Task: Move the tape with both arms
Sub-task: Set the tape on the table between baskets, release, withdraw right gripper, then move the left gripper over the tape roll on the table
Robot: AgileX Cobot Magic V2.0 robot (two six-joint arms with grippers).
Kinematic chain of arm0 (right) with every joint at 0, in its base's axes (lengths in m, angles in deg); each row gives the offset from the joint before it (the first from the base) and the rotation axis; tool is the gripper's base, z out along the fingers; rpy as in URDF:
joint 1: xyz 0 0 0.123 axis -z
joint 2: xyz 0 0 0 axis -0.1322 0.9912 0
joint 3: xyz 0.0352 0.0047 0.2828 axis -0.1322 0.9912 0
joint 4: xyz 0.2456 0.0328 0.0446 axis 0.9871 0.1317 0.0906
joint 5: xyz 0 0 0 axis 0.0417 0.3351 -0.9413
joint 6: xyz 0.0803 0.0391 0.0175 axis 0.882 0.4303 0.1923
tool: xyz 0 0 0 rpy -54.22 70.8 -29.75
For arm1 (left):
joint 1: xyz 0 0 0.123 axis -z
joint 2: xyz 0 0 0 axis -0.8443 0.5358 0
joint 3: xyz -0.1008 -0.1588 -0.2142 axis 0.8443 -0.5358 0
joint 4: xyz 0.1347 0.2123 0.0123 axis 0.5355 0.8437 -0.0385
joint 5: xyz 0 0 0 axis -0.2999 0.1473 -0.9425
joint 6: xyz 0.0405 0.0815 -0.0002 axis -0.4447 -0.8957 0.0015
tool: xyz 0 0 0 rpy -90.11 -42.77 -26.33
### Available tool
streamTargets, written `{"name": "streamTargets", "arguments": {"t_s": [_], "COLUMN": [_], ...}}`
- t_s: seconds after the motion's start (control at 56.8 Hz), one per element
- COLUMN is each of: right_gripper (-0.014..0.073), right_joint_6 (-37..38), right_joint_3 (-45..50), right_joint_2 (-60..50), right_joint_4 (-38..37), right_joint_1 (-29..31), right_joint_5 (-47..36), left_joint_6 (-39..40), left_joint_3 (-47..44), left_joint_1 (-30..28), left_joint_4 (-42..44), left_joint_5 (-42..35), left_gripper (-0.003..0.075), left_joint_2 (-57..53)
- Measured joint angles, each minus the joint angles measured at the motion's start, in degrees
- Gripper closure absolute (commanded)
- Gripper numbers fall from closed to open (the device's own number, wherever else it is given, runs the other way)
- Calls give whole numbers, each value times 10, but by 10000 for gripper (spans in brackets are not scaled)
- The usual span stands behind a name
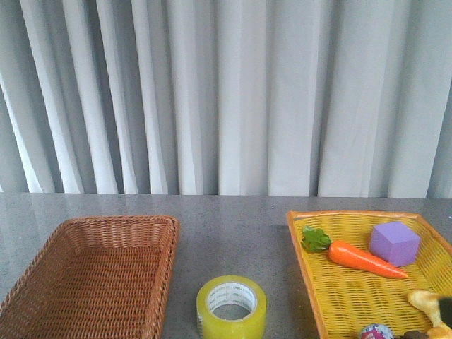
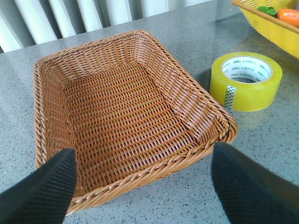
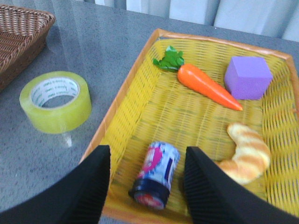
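The tape (image 1: pixel 231 306), a yellow translucent roll with a white printed core, lies flat on the grey table between the two baskets. It also shows in the left wrist view (image 2: pixel 245 80) and the right wrist view (image 3: pixel 55 101). My left gripper (image 2: pixel 145 186) is open and empty, above the near rim of the brown wicker basket (image 2: pixel 154 168), apart from the tape. My right gripper (image 3: pixel 147 186) is open and empty, above the near end of the yellow basket (image 3: pixel 121 93), with a small can (image 3: pixel 155 175) below the gap. Only a dark bit of my right arm shows in the front view, at the right edge.
The brown wicker basket (image 1: pixel 42 282) at the left holds nothing. The yellow basket (image 1: pixel 300 247) at the right holds a toy carrot (image 1: pixel 360 258), a purple cube (image 1: pixel 394 242), a croissant (image 3: pixel 247 151) and the can (image 1: pixel 376 332). A grey curtain hangs behind.
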Motion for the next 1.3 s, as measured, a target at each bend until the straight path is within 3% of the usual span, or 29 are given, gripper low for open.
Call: {"name": "streamTargets", "arguments": {"t_s": [0.264, 0.599, 0.74, 1.004, 1.304], "right_gripper": [239, 239, 239, 239, 239], "right_joint_6": [1, 1, 1, 1, 1], "right_joint_3": [63, 63, 63, 63, 63], "right_joint_2": [-105, -109, -109, -109, -109], "right_joint_4": [1, 1, 1, 1, 1], "right_joint_1": [0, 0, 0, 0, 0], "right_joint_5": [37, 73, 76, 76, 76], "left_joint_6": [0, 0, -45, -145, -166], "left_joint_3": [0, 0, 8, 139, 323], "left_joint_1": [0, 0, 4, 58, 152], "left_joint_4": [0, -39, -53, -68, -70], "left_joint_5": [0, -25, -39, 41, 158], "left_gripper": [144, 144, 144, 144, 144], "left_joint_2": [0, 0, 18, 156, 361]}}
